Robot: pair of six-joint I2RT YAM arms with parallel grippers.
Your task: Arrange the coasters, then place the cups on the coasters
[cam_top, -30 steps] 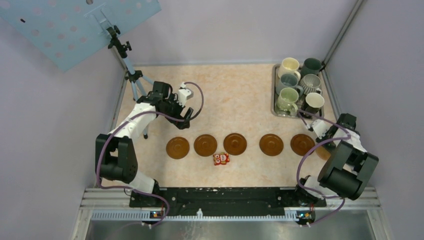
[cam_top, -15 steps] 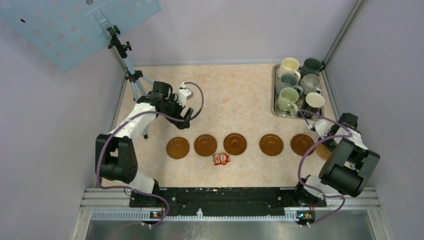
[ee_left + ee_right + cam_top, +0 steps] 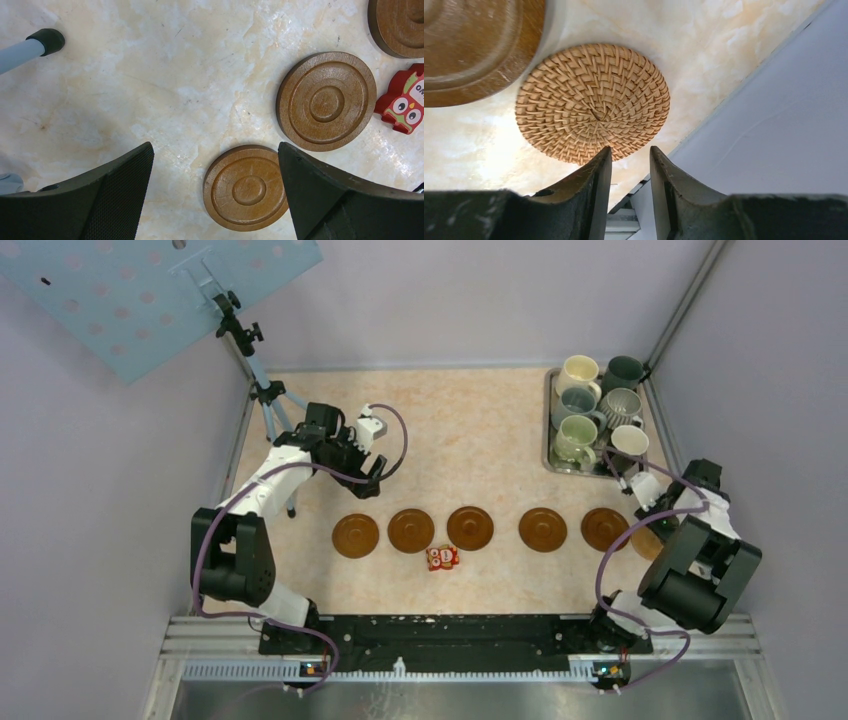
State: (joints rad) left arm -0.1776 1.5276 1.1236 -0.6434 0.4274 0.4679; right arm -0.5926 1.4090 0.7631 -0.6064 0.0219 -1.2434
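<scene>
Either side of the red owl packet, five wooden coasters laid in one row, two to its left and three to its right, with a woven coaster just past the rightmost. Well to the packet's far right, six cups crowded on the metal tray. Left gripper spread wide and empty above the row's left end; right gripper at the woven coaster's edge, fingers parted by a narrow gap, gripping nothing
</scene>
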